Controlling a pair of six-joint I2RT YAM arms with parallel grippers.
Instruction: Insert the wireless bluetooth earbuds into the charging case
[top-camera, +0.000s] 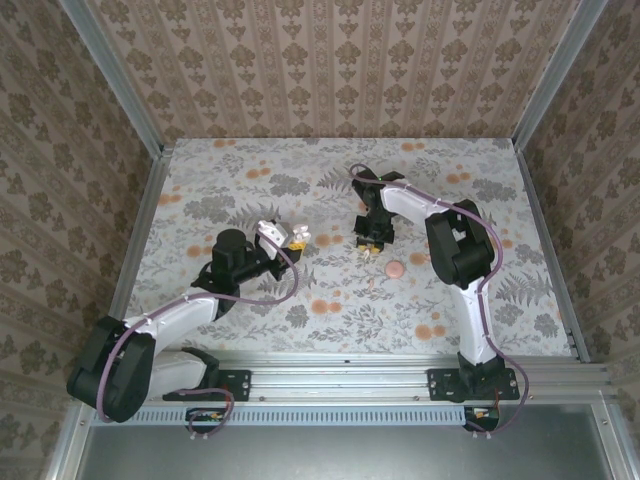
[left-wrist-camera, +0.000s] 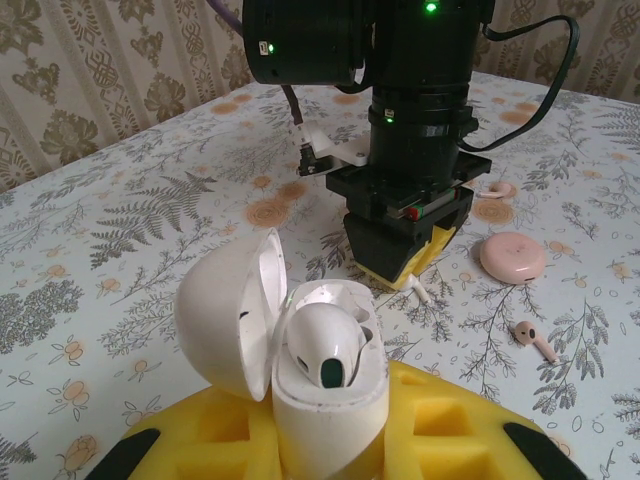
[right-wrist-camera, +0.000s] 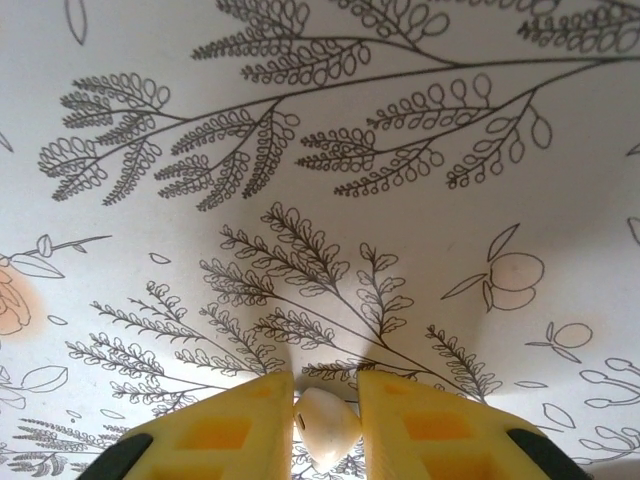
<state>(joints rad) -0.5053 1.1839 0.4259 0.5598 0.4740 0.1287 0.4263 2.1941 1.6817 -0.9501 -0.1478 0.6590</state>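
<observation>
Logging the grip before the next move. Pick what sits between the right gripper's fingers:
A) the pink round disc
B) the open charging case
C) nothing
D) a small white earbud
D: the right wrist view shows a white earbud pinched between the yellow fingers of the right gripper, down at the patterned tablecloth.

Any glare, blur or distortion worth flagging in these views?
Top external: even light, sharp, no glare. Left wrist: bright sheen on the charging case lid and the seated earbud. Right wrist: tablecloth print sharp, washed pale at top; faint shadow ahead of the right pincer; gripped earbud slightly soft.
</observation>
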